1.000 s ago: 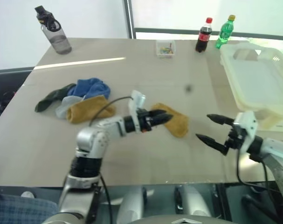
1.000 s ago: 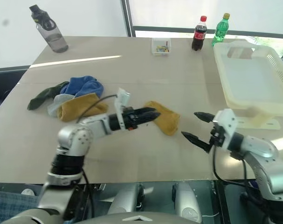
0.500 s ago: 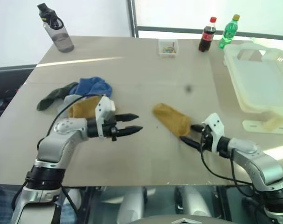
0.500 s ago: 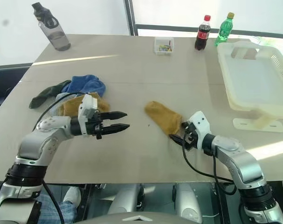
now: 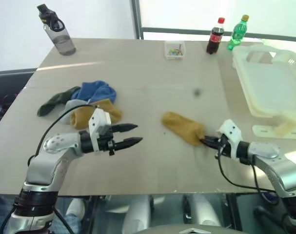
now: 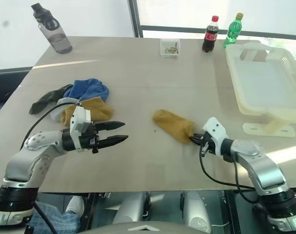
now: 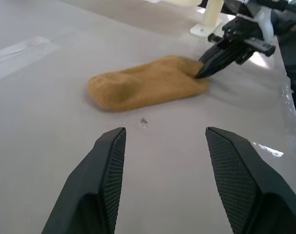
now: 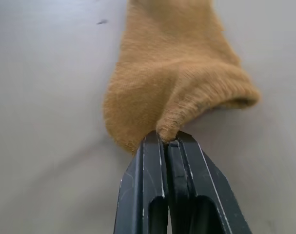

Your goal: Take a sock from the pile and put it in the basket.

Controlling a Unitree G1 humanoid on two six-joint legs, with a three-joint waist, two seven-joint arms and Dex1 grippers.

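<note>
We see a lone mustard sock [image 5: 183, 127] lying flat near the middle of the table [image 5: 152, 73], and we take it as our landmark. Our right gripper [image 8: 168, 142] is at the sock's cuff end, its two black fingers pressed together with a fold of the cuff pinched between them; the sock still rests on the table. Our left gripper [image 5: 135, 135] hovers on the other side of the sock, well apart from it, pointing toward it with its fingers [image 7: 105, 161] spread and nothing between them. The pile [image 5: 84, 102] lies beyond that gripper, further from the sock: a blue sock, a dark green one, a pale grey one and another mustard one, bunched and touching. The basket [image 5: 272, 83] stands on the opposite side of the sock from the pile, past our right gripper, at the table's edge. Far behind the sock, toward the window, stand a small clear box [image 5: 173, 49], a cola bottle [image 5: 214, 36] and a green bottle [image 5: 236, 32]; a grey water bottle [image 5: 55, 31] stands at the far corner beyond the pile.
</note>
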